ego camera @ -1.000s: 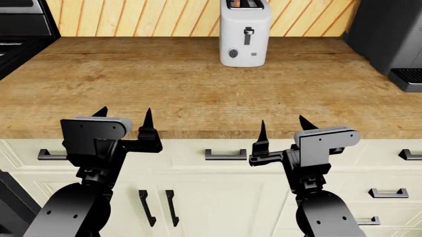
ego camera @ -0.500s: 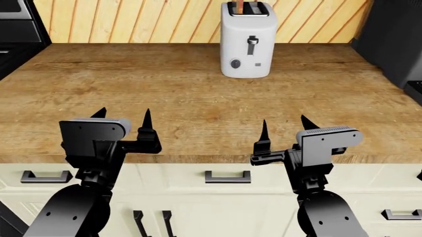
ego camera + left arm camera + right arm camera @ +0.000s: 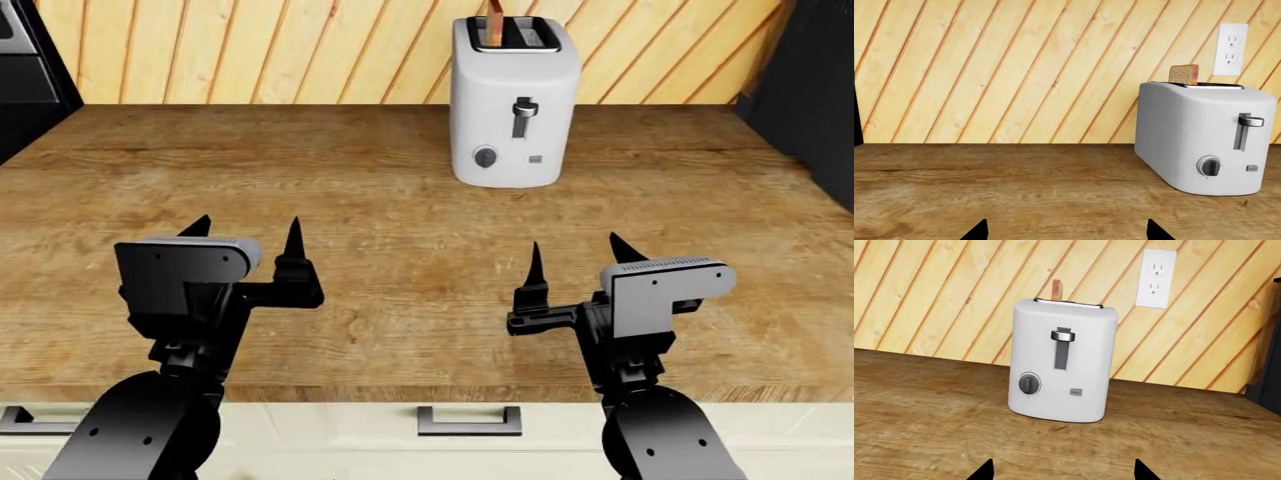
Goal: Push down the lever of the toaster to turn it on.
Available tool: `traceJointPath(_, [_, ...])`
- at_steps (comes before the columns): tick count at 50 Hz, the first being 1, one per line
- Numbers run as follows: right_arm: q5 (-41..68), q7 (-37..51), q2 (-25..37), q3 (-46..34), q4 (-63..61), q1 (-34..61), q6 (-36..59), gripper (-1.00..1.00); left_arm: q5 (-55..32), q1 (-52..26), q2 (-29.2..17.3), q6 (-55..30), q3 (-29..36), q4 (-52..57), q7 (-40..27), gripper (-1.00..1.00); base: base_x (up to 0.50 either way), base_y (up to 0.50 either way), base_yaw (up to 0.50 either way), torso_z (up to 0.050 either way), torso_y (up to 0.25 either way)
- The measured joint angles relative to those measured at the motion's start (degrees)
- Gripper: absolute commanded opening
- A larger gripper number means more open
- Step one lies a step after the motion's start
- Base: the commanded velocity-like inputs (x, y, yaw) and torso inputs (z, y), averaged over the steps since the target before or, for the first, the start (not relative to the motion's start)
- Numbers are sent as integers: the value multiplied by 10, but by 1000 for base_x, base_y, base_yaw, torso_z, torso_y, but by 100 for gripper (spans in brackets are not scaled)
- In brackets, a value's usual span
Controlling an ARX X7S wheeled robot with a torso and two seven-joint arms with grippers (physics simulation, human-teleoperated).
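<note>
One toaster (image 3: 514,103) stands upright at the far side of the wooden countertop (image 3: 400,200), close to the slanted plank wall (image 3: 267,50) and slightly right of centre in the head view. It is white, with two slots on top, and one slice of bread (image 3: 1183,74) pokes up from one slot. Its front face carries one lever (image 3: 525,105), sitting at the upper end of its dark vertical slot, and one round dial (image 3: 486,157) lower down and to the side. Two grippers hover above the near part of the countertop, well apart from the toaster. The left gripper (image 3: 244,243) has its two pointed fingers spread with nothing between them, and the right gripper (image 3: 574,257) is likewise spread and empty. In each wrist view only the two dark fingertips (image 3: 981,471) show at the edge, parted, with the toaster beyond them. One white wall outlet (image 3: 1155,278) with two sockets sits on the planks behind and beside the toaster. Two drawer handles (image 3: 467,420) show on the cabinet front below the counter edge.
</note>
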Motion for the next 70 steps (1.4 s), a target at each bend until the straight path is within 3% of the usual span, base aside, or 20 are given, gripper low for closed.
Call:
traceJointPath(34, [11,7,8,-5,-3,4,4,100,-10,-1,-5,1,3,3,-10,100,273,15,0,0,0])
traceJointPath(59, [16,24,22,2,-48,10,24,100,-16,-2,-11,3,4,3,-16,100,6,0,0,0,0])
traceJointPath(60, [16,26,23,4,-55,11,28,-100,-16,-2,-11,3,4,3,-16,100,0,0,0,0,0])
traceJointPath(70, [17,36,34,9,-98,35,61,-100,-19,-5,-12,3,6,1,-18,100,0,0,0,0,0])
